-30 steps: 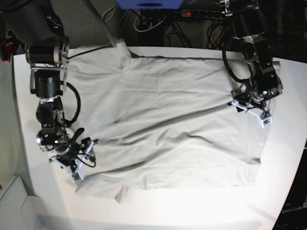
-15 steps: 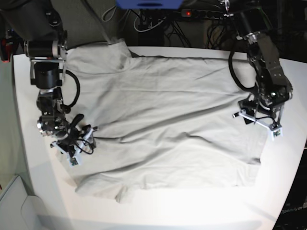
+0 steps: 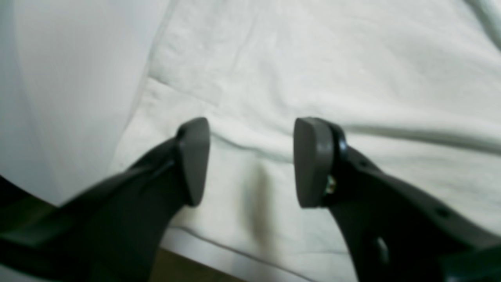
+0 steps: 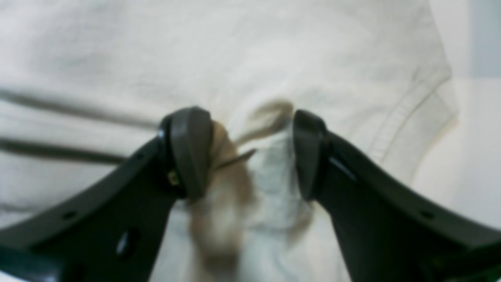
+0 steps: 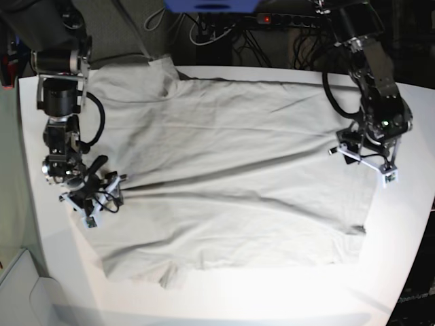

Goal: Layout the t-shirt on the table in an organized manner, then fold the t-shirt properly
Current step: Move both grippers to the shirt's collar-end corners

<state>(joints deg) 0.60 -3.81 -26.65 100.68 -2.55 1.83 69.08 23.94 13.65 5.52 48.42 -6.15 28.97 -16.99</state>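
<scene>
Grey-beige cloth is seen bunched between the pads of the right hand (image 4: 250,152), but the fold of the t-shirt (image 5: 231,183) is not yet grasped at its left edge. The left hand (image 3: 250,160) is held released over the right edge. The shirt's long axis is laid left-to-right across the desk (image 5: 401,272), spanning both hands.

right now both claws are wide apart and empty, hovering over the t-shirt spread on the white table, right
Not quite. The left claw is empty over the t-shirt on the table, but the right wrist view shows a bunched fold of shirt cloth between the right claw pads, not empty air.
</scene>
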